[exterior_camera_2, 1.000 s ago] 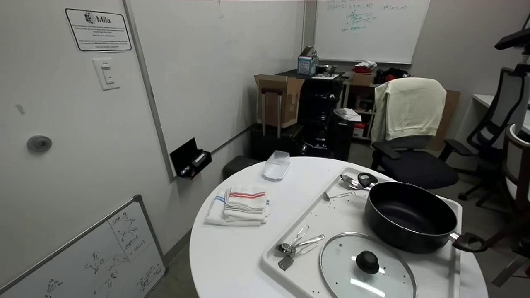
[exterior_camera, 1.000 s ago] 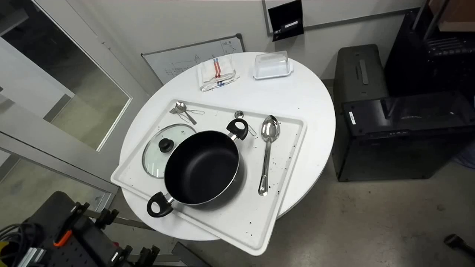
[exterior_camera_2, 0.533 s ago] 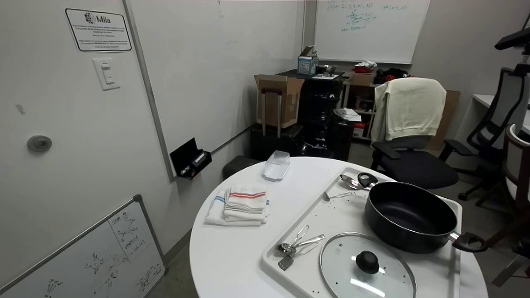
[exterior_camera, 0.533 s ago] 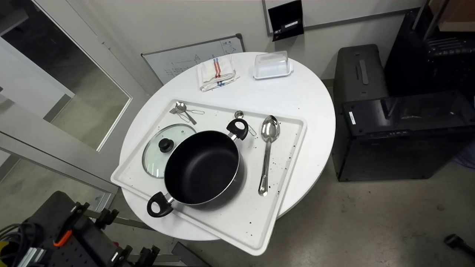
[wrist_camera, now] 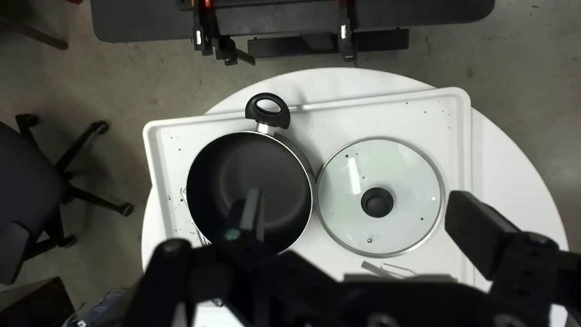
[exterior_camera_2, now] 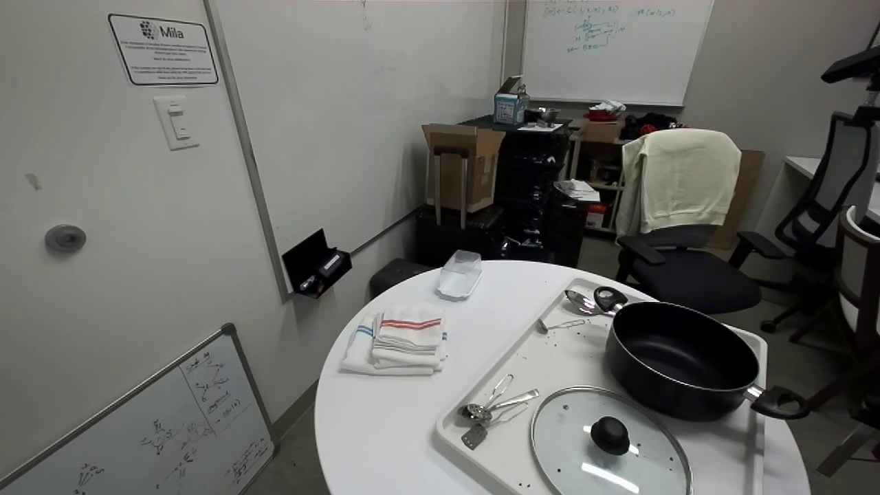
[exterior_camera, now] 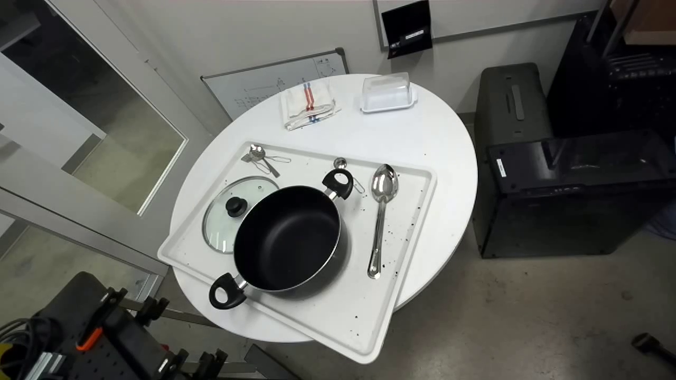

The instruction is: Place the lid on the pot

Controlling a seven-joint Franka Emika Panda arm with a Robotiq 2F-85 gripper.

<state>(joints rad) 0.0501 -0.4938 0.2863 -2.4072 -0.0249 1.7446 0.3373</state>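
- Round table (exterior_camera: pixel 369 134): white top, mid-frame in an exterior view.
- Tray (exterior_camera: pixel 338 311): large, off-white, rectangular, with a raised rim, laid askew across the centre and lower middle of the frame; its left and lowest corners jut past the table's edge.
- Folded cloths (exterior_camera: pixel 310 105): white with red and blue stripes, stacked flat at the upper middle of the frame, apart from the tray.
- Covered dish (exterior_camera: pixel 388 95): transparent cover over a pale base, right of the cloths and apart from them, near the table's top edge.
- Wrist view: the tray crosses mid-frame, and white tabletop shows above it and to its right.
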